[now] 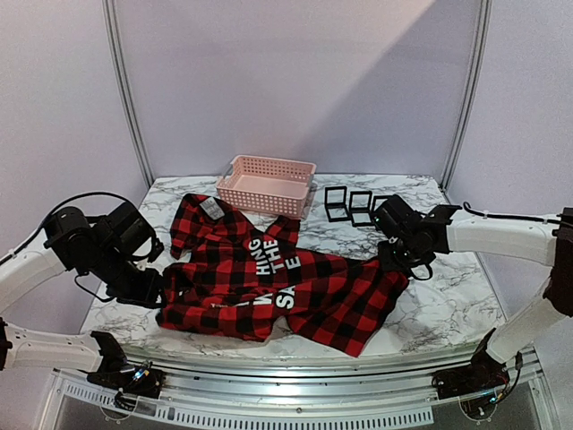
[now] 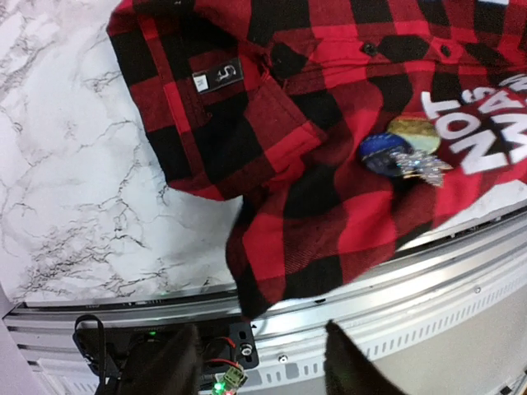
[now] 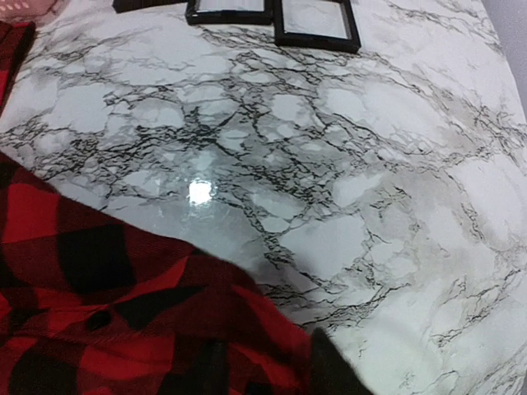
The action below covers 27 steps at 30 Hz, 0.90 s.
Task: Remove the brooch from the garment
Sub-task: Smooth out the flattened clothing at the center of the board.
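**A:** Jaws first. Left jaws: released, fingers spread, nothing between them, hanging over the near rail just short of the shirt hem. Right jaws: cannot tell. Only 1 dark fingertip shows clearly, at the shirt's right edge, with plaid crowding in beside it.

**B:** Brooch?

**A:** Brooch sits pinned on the shirt, just beside the white lettering, on the near-left part of the cloth. Blue stone, pale green-gold stone, silvery sprig. Neither arm touches it. The shirt lies rumpled across the worktop, its hem reaching the near edge.

**B:** Which step?

**A:** My judgement: approach. Nothing unpinned yet. The brooch lies up and to the right of the fingers in the left wrist view, so the left jaws need to travel over the cloth and pinch the ornament itself, not the plaid under it. The right jaws would do well to pin the shirt down, or the cloth will likely lift along with the brooch. The clasp is hidden, so I cannot say whether a straight pull will free it.

**B:** Count.

**A:** 1 shirt. 1 brooch. 1 pink basket at the back. 3 black frames beside it. 2 arms. 1 small label on the shirt.
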Available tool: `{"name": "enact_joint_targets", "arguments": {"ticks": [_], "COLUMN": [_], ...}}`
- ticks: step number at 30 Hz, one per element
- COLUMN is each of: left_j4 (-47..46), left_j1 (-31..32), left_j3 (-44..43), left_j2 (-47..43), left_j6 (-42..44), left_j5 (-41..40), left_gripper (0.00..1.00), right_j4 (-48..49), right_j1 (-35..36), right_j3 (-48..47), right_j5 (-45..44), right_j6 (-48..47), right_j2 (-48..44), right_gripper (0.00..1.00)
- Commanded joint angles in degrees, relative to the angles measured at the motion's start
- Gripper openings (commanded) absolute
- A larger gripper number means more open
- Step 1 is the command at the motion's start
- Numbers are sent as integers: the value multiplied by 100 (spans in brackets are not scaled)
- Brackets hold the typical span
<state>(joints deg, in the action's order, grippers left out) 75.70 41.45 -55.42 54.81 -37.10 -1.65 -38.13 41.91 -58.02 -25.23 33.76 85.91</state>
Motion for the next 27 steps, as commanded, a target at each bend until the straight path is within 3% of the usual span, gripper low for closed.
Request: {"name": "enact_joint_targets", "arguments": {"ticks": [1, 3, 5, 8, 14, 21, 27], "left_j4": [679, 687, 539, -299, -3302, -3655, -3942], "left_j1": [-76, -89, -105, -152, -164, -204, -278], "left_j3": [-316, -663, -987, -906, -58, -583, -1100], "left_j2": [-16, -11, 26, 130, 721, 2171, 3239], "left_j6": [127, 91, 39, -44, -455, 208, 615], "left_j5": [69, -151, -429, -447, 102, -1297, -1416], "left_gripper": [66, 83, 94, 99, 100, 99, 100], "right_j4": [13, 3, 11, 4, 26, -140, -327], "right_j1": [-36, -37, -42, -39, -2, 694, 951], "right_j3": [-220, -204, -176, -94, 519, 1319, 1573], "right_j5": [262, 481, 774, 1352, 2413, 2459, 2450], "right_j6": [-95, -99, -106, 42, 811, 1726, 2368], "right_j2": [-93, -391, -662, -1066, -1583, -1864, -1612], "right_gripper": [50, 67, 76, 85, 84, 80, 77]}}
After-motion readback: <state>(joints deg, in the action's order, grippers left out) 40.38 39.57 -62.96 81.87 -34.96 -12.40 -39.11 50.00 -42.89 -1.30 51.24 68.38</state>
